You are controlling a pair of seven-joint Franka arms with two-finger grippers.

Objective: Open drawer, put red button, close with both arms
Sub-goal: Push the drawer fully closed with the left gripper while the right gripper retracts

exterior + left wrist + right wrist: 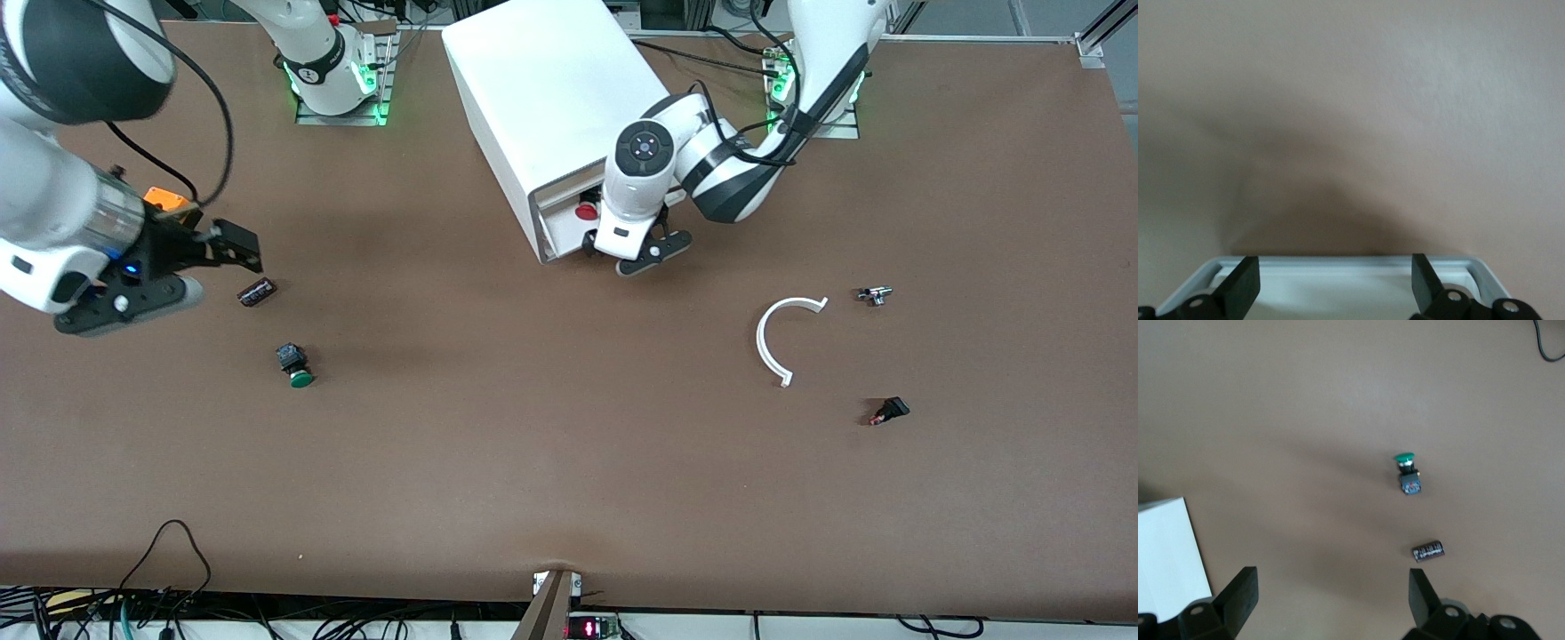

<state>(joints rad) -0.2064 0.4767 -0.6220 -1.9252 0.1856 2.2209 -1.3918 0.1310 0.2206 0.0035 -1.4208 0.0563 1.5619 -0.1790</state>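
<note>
I see the white cabinet (556, 107) lying on the brown tabletop (551, 462), toward 12 o'clock in the front view. Its top drawer (562, 224) is pulled out a little, a shallow white tray with a plain flat front and no handle. The red button (586, 211) sits inside that drawer; its round red cap and part of its black body show.

My left hand (655, 251) is at the drawer's front edge, fingers (1238, 288) spread wide with nothing between them; in the left wrist view the drawer's white rim (1345, 261) runs just under the fingertips.

My right hand (191, 267) hangs up in the air at about 9 o'clock, over the right arm's end of the tabletop, open and empty. Under it the right wrist view shows the green-capped button (1408, 475) and a dark small cylinder (1429, 551), apart from each other.

At about 3 o'clock lie a white curved strip (782, 333), a small metal part (875, 294) and a small black part with a red tip (889, 411), all well apart from the cabinet.
</note>
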